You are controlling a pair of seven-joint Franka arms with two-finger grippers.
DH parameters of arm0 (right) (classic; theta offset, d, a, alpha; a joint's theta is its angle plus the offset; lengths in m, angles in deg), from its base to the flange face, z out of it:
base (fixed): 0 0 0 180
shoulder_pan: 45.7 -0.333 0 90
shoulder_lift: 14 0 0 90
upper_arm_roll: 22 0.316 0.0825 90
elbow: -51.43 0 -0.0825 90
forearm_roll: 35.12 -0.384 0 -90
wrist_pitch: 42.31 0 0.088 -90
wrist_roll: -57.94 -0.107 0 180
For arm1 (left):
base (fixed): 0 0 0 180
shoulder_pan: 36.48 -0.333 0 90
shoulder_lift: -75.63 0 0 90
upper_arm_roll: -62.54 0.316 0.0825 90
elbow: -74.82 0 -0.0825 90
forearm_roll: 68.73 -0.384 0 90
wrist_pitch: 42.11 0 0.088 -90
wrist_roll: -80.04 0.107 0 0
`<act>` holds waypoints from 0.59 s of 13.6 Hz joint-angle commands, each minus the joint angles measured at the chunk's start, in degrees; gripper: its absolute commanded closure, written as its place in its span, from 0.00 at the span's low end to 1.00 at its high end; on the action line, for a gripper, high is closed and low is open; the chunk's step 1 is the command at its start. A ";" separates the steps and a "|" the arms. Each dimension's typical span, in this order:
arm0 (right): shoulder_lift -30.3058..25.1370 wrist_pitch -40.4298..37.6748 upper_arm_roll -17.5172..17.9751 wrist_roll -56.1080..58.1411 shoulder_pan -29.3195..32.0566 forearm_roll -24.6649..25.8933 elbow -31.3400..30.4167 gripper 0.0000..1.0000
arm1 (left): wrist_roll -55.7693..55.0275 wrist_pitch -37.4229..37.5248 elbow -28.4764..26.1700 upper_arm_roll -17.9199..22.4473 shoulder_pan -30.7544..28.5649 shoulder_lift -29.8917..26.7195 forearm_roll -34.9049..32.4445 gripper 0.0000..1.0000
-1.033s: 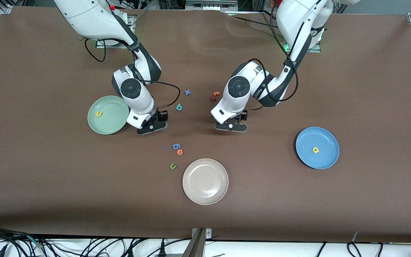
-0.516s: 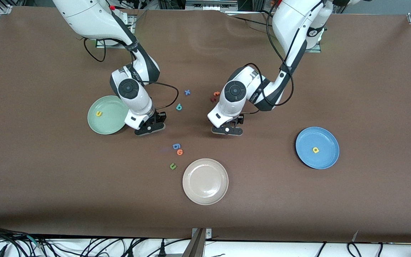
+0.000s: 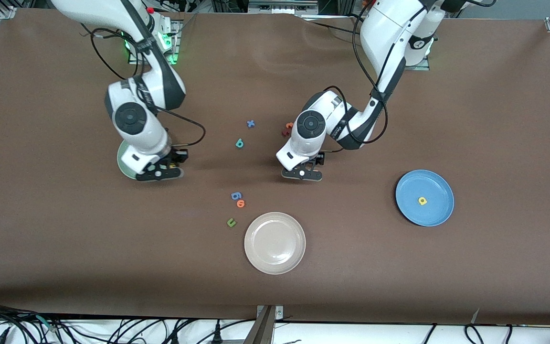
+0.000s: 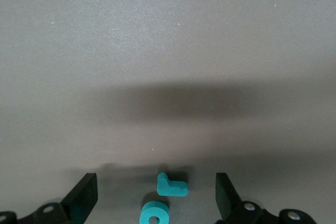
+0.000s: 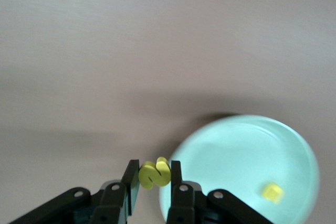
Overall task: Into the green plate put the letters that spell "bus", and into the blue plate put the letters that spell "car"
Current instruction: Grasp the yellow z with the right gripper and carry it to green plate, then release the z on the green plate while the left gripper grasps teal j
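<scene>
Reaching down from the top of the front view, right arm bent at the elbow, right gripper (image 3: pixel 158 174) hanging over the edge of the green plate (image 3: pixel 124 162) on the side toward the middle of the table, fingers clamping the yellow "s" (image 5: pixel 154 173) between them. Lying in the green plate, apart from the gripper: the yellow "u" (image 5: pixel 272 192).

Folding down over the table's middle, left gripper (image 3: pixel 302 175) spread wide, low over the cloth, straddling the teal "r" (image 4: pixel 171 185) and the teal "c" (image 4: pixel 154 213) without touching either.

Resting in the blue plate (image 3: pixel 442 187): the yellow "a" (image 3: pixel 422 200). Lying between the arms: the teal "b" (image 3: pixel 239 143).
</scene>
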 commanded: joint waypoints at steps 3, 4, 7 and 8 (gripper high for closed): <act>-2.06 -5.10 -6.26 0.01 0.24 -0.34 -4.88 0.98 | -1.58 -1.21 1.31 0.81 2.17 1.48 0.83 0.05; -1.53 -3.18 -7.75 1.40 0.33 -1.39 -6.55 0.98 | -1.85 -1.64 1.22 0.81 2.35 1.65 0.83 0.07; -0.22 4.30 -8.82 4.23 0.33 -7.19 -12.27 0.98 | -1.85 -1.74 1.22 0.81 2.35 1.92 0.74 0.19; 0.66 4.57 -8.82 4.23 0.33 -8.33 -12.19 0.98 | -1.85 -1.74 1.22 0.81 2.35 1.92 0.74 0.23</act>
